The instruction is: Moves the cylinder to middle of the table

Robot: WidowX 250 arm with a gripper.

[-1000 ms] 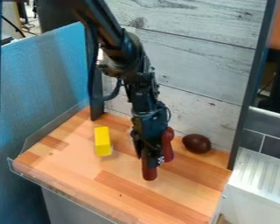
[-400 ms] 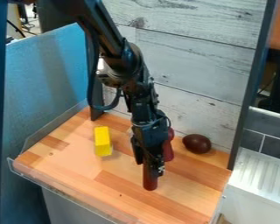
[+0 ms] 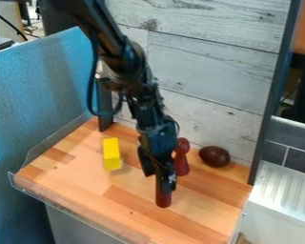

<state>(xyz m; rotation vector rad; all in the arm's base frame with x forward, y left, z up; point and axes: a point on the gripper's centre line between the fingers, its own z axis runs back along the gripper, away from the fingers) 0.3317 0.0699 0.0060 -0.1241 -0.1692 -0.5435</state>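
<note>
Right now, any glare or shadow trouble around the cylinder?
Camera view: no strong glare on the cylinder's visible lower part; the dark gripper hides its top. Light on the tabletop is fairly even, with a faint, soft shadow by the yellow block. The ridged pale surface at right looks bright.

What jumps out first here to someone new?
Probably the black arm, slanting down from the top left, its pincer over the dark red cylinder near mid-table. Next, the bright yellow block to the cylinder's left in view, and the dark brown egg-shaped object by the back wall.
</note>
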